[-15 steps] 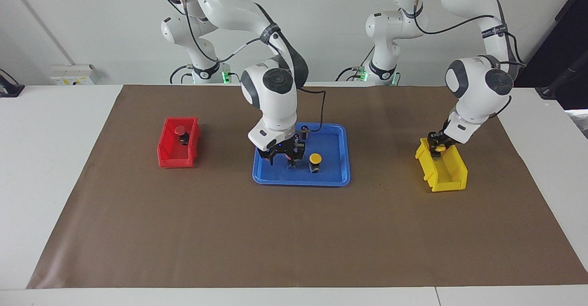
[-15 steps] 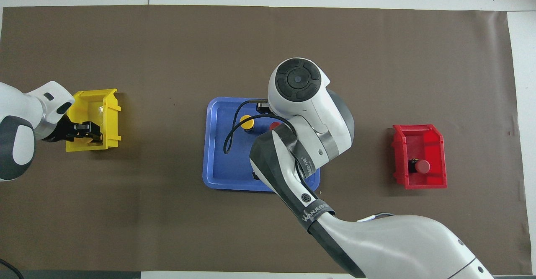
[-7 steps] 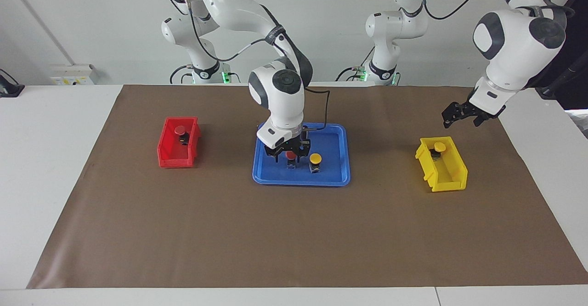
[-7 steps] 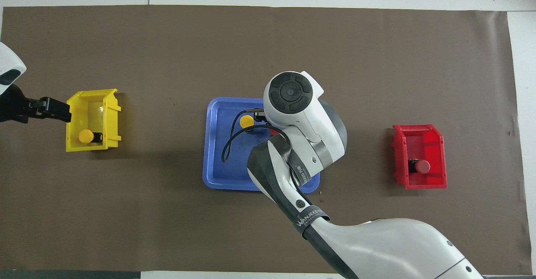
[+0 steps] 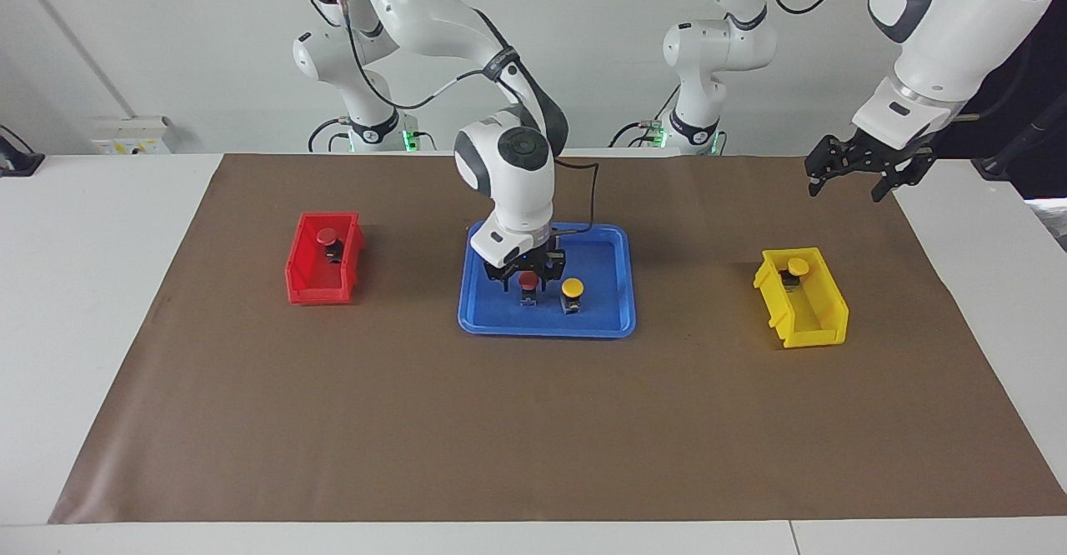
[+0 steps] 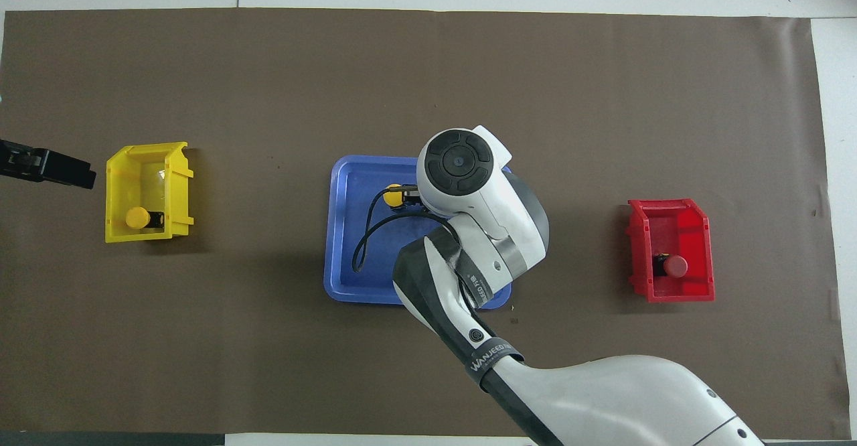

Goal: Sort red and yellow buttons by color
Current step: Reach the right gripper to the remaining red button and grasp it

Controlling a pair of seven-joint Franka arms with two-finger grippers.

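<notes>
Your left gripper (image 5: 856, 174) hangs spread, empty, above the brown mat's edge. In the blue tray (image 5: 613, 322), your right gripper (image 5: 526, 277) straddles the red button (image 5: 528, 282), fingers apart. It looks light, rigid, smooth-capped: grip the boxy base.

The right gripper (image 5: 526, 277) hangs over a tray (image 5: 604, 322), directly above one button (image 5: 528, 282); another button (image 5: 572, 288) sits just beside it, toward the left arm's end.
</notes>
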